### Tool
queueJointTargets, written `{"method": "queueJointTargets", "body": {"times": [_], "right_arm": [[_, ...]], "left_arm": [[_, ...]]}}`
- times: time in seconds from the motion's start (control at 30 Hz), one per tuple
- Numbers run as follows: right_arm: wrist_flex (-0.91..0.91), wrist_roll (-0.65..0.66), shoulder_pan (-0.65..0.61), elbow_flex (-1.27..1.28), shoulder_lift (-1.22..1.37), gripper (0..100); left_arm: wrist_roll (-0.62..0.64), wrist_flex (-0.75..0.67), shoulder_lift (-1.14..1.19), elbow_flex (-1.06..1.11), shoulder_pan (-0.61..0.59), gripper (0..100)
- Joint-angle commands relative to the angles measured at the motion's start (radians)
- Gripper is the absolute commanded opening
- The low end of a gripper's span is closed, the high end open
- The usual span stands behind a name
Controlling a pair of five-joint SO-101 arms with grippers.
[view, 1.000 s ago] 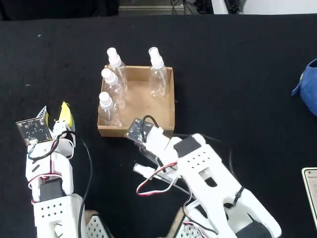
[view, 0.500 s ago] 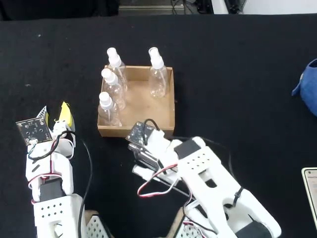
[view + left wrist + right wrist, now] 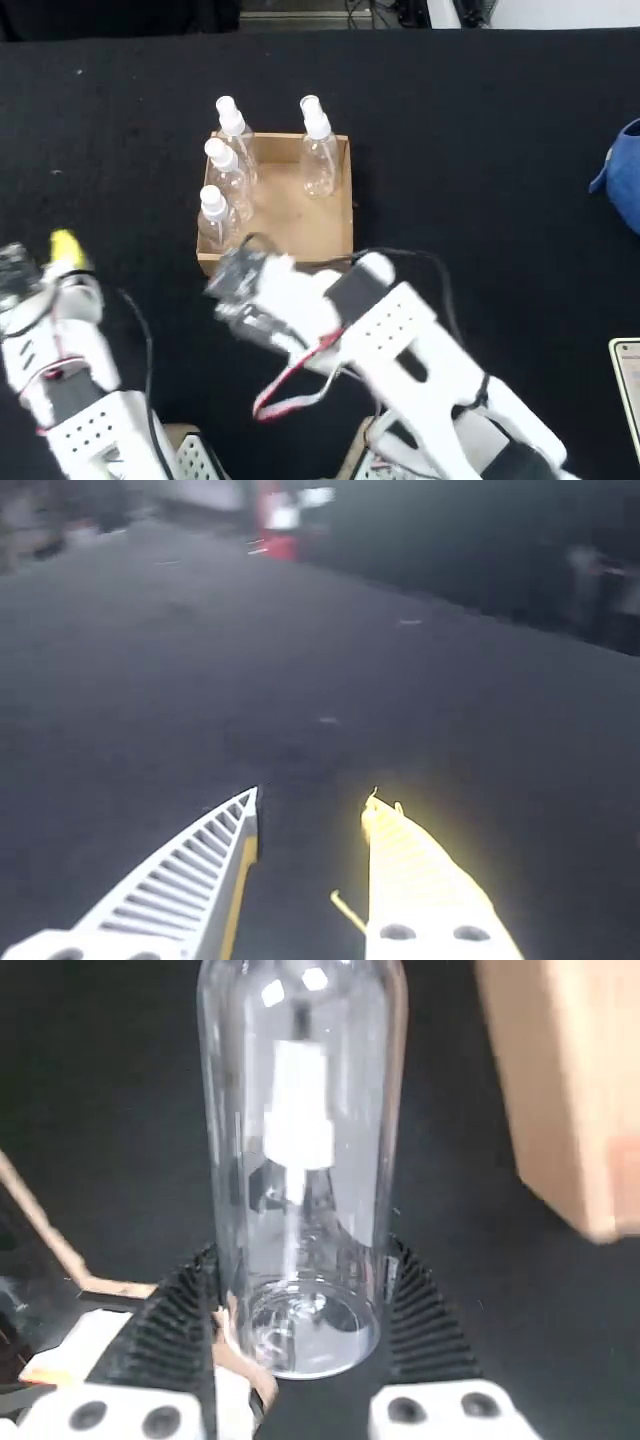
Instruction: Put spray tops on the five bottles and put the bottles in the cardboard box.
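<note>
While right gripper (image 3: 300, 1272) clamped fifth spray bottle (image 3: 300, 1080) low on body, close to base, bottle sat near cardboard box (image 3: 560, 1080), outside it. White spray top (image 3: 298, 1125) seen through clear wall, seemingly fitted. Four capped bottles (image 3: 222, 170) stood upright inside box. Left gripper (image 3: 310, 805) was spread apart, holding nothing, above black table (image 3: 150, 680). Judged: bottle empty, thin plastic, very light, smooth and slippery; wall likely to dent under hard squeeze. Best hold: round body, moderate pressure, clear of top.
</note>
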Motion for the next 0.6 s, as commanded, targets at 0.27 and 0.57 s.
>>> {"method": "queueJointTargets", "body": {"times": [0.27, 0.57], "right_arm": [[-0.629, -0.483, -0.282, 0.094, 0.113, 4.3], [-0.752, -0.566, -0.440, -0.001, 0.323, 29.3]], "left_arm": [[-0.080, 0.344, -0.014, -0.266, -0.188, 3], [-0.087, 0.344, -0.014, -0.248, -0.189, 3]]}}
